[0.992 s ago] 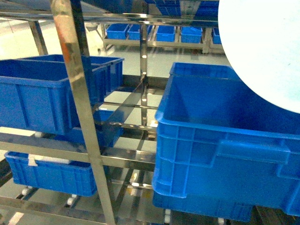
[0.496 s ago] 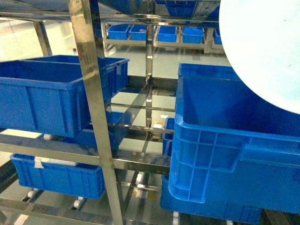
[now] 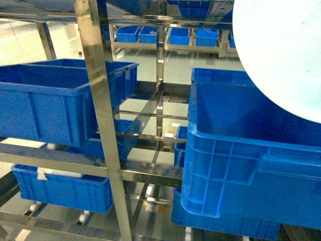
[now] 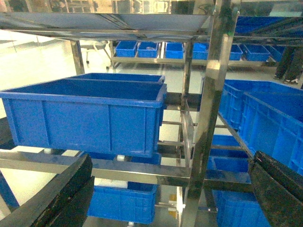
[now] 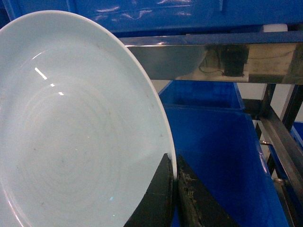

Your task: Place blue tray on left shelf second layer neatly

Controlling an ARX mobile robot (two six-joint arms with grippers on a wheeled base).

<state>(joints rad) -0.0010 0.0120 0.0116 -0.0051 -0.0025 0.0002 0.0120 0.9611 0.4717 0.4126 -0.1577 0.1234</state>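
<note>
The blue tray [image 3: 281, 55], a pale sky-blue round dish, is held up close to the head camera at the top right, above a big dark-blue crate [image 3: 251, 160]. In the right wrist view the blue tray [image 5: 80, 127] fills the left side, and my right gripper [image 5: 175, 177] is shut on its rim, one black finger on each face. My left gripper [image 4: 168, 198] is open and empty; its fingers [image 4: 57, 198] frame the steel rack. The left shelf [image 3: 50, 155] carries a dark-blue crate [image 3: 45, 100] on that level.
A steel upright [image 3: 103, 115] stands close in front, between the left shelf and the right bay. Under the left rail sits a lower crate [image 3: 62, 188]. More crates [image 3: 165, 35] line a far rack. A cross rail [image 5: 213, 56] runs behind the upper part of the held tray.
In the head view the rack and crates slid to the right a second ago, then held still. The tray stays in the same place in view, still gripped.
</note>
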